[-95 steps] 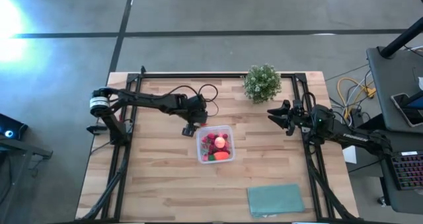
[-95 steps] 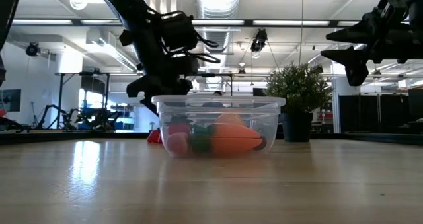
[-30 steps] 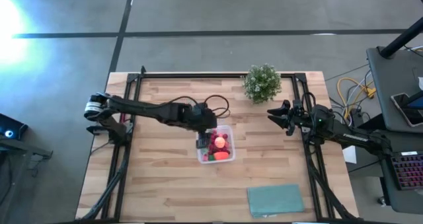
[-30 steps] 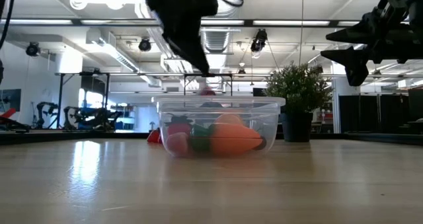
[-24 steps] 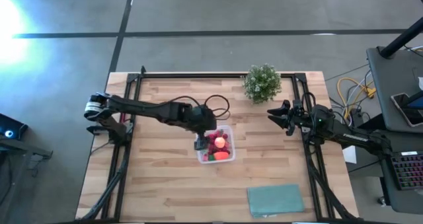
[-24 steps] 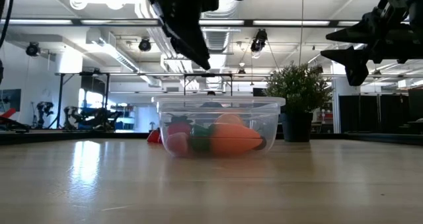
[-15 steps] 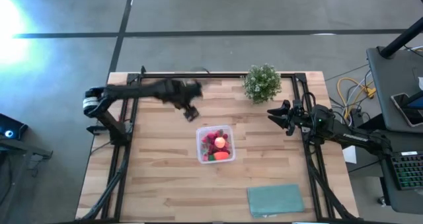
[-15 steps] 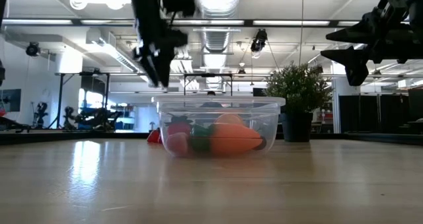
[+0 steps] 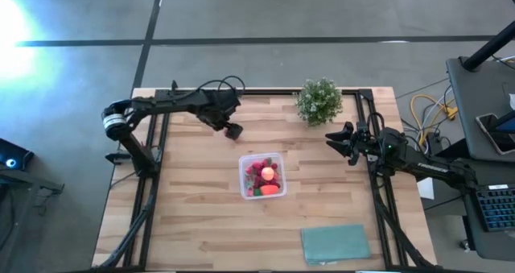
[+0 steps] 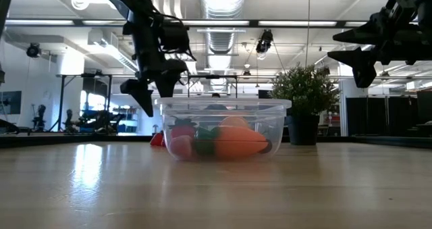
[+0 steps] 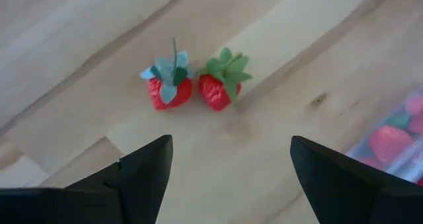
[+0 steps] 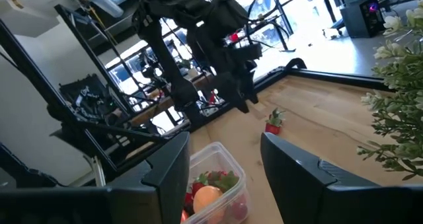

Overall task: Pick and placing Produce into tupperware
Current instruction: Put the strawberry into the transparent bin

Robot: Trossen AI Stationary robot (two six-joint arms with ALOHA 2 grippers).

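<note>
1. Left gripper [image 9: 233, 131] hangs over the far-left part of the table [image 9: 193, 225], jaws spread wide and holding nothing. Its wrist view shows two strawberries [image 11: 195, 88] lying side by side on the wood directly ahead of the open fingers [image 11: 142, 168]. Judged purpose: lined up to take one of them.
2. Strawberries sit just beyond the container's far-left corner, apart from it, so they remain outside the task's goal.
3. Container [image 9: 261, 175] stands near the table's middle, upright, already loaded: a peach [image 9: 266, 173], an orange-red piece with a green end [image 9: 269, 189] and several red berries. The central spot appears chosen so either arm can reach it.
4. Potted plant [image 9: 319, 101] stands at the far edge, clear of the work.
5. Teal cloth [image 9: 335, 244] lies flat at the near-right corner, unused.
6. Right gripper [image 9: 342, 144] waits raised at the right edge, jaws partly apart, empty.
</note>
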